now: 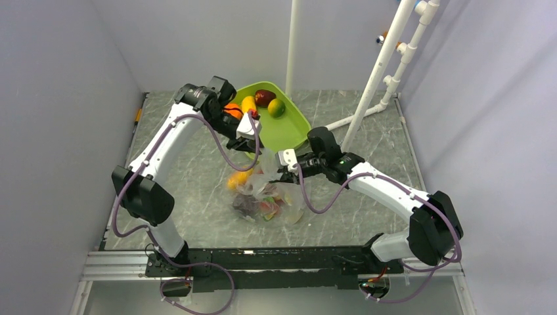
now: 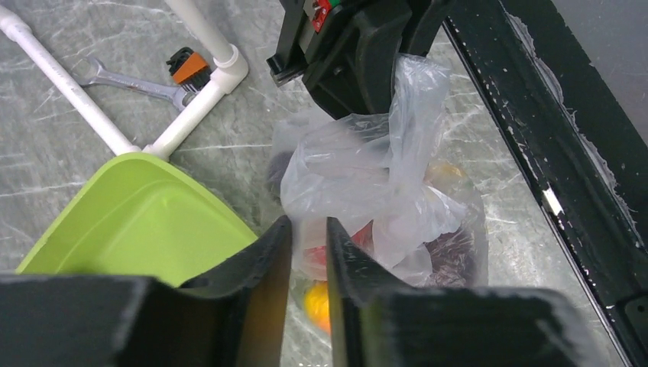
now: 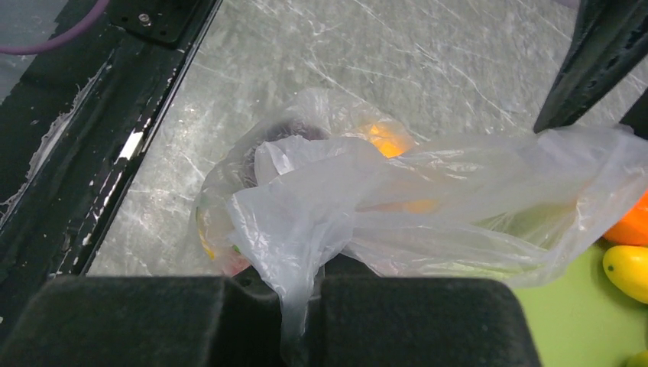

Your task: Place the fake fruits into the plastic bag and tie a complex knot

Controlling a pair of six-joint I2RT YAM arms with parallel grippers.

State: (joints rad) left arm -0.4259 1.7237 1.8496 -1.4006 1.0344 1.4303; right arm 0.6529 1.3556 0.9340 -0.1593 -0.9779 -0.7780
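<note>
The left hand (image 2: 309,252) slants slightly down with its fingers a narrow gap apart and nothing pinched between them. The lime tray (image 2: 137,222) lies just beside and behind it, carrying a few loose fruits. Just beyond its fingertips, the plastic bag (image 2: 367,183) sags on the bench (image 1: 197,177), with fake fruits (image 1: 263,209) bunched in its bottom. The right hand (image 3: 300,306) is clamped on a gathered fold of the bag's upper plastic, holding it up.
</note>
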